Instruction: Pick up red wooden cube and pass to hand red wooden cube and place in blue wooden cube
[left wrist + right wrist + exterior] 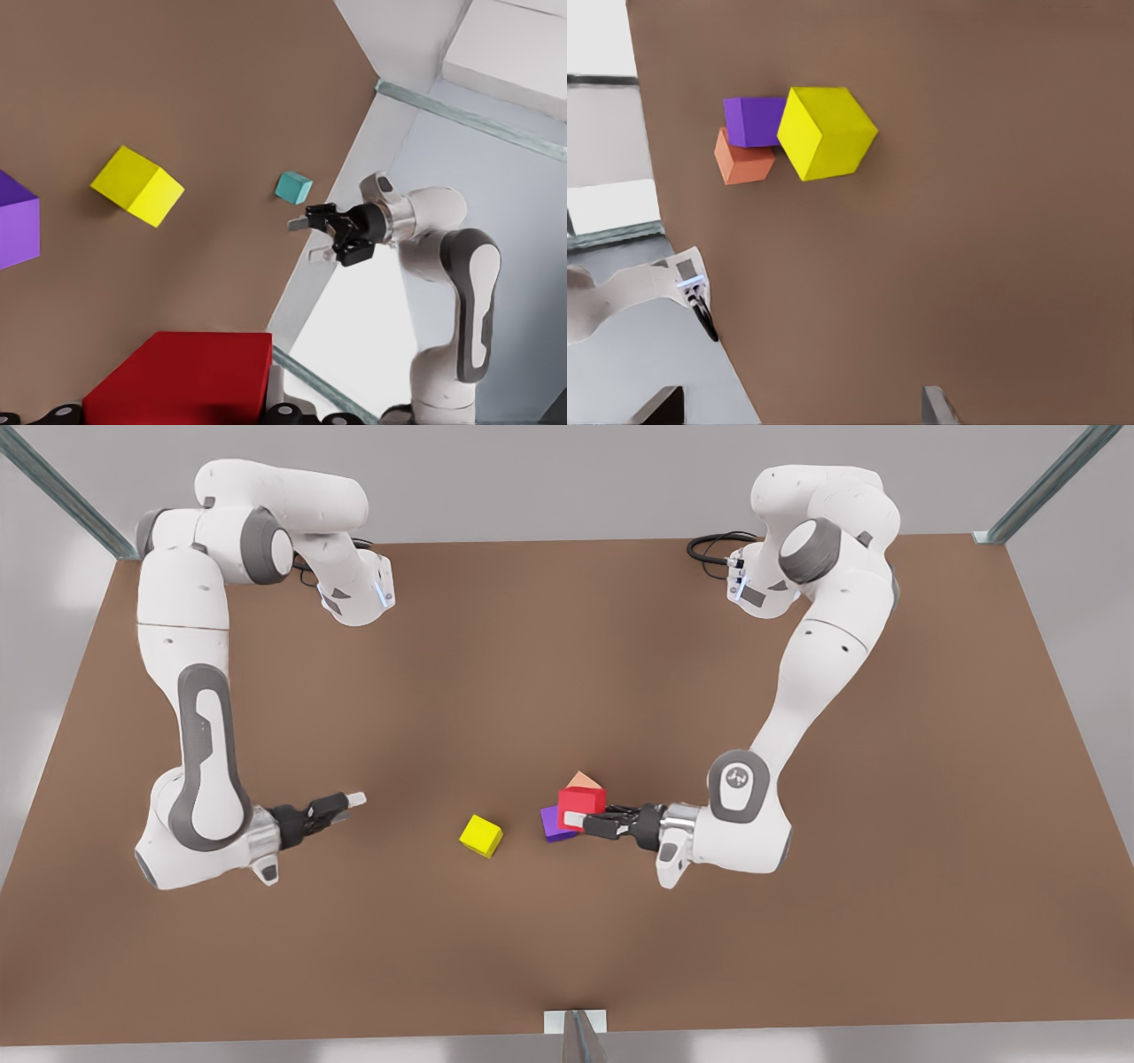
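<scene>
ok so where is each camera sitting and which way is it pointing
Front view: high above the table, looking down; both arms show, the left gripper on the front view's right clamping the red wooden cube, the right gripper open on its left.
Left wrist view: on the left arm, looking past its held cube toward the right gripper and blue wooden cube.
Right wrist view: on the right arm, facing the yellow cube and purple cube.
Shared: all three show the yellow cube.

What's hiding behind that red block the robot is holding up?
Behind the red wooden cube, held in the left pincer, sit a purple cube and a salmon-orange cube. The red one covers part of each.
</scene>
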{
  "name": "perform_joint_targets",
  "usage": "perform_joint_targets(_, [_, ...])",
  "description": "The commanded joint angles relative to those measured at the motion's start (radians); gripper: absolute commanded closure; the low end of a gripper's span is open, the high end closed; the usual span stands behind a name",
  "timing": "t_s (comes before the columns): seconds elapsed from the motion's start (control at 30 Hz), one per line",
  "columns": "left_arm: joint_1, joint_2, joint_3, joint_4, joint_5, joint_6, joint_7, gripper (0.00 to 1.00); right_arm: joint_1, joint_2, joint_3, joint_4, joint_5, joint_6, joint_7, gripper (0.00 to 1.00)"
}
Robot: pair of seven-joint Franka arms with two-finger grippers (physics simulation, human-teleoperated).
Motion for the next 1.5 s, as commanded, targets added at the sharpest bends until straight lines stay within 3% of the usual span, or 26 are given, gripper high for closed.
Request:
perform_joint_targets(0.0, [0.015, -0.001, -0.002, -0.016, -0.037, -0.019, 0.336, 0.36, 0.02, 0.012, 0.002, 0.001, 0.262, 0.091, -0.874, 0.0])
perform_joint_targets(0.1, [0.04, -0.001, 0.0, -0.031, -0.039, -0.041, 0.499, 0.36, 0.076, 0.023, 0.002, -0.009, 0.394, 0.206, -1.03, 0.0])
perform_joint_targets(0.6, [0.084, 0.008, 0.001, -0.089, -0.031, -0.055, 0.559, 0.36, 0.306, 0.069, 0.019, -0.051, 0.744, 0.266, -1.089, 0.0])
perform_joint_targets(0.87, [0.086, 0.006, 0.001, -0.089, -0.031, -0.059, 0.545, 0.36, 0.303, 0.1, 0.147, -0.056, 0.837, 0.275, -1.07, 0.0])
perform_joint_targets(1.0, [0.084, 0.008, 0.001, -0.089, -0.031, -0.058, 0.545, 0.36, 0.302, 0.097, 0.18, -0.05, 0.857, 0.502, -1.067, 0.0])
perform_joint_targets(1.1, [0.083, 0.011, 0.001, -0.089, -0.034, -0.059, 0.547, 0.36, 0.308, 0.093, 0.191, -0.053, 0.883, 0.561, -1.034, 0.0])
perform_joint_targets(1.23, [0.072, 0.023, -0.003, -0.088, -0.046, -0.055, 0.547, 0.36, 0.265, 0.081, 0.266, -0.078, 0.919, 0.573, -0.801, 0.0])
perform_joint_targets(1.47, [0.066, 0.025, -0.005, -0.088, -0.118, 0.024, 0.544, 0.36, 0.254, 0.066, 0.283, -0.104, 0.903, 0.515, -0.376, 0.0])
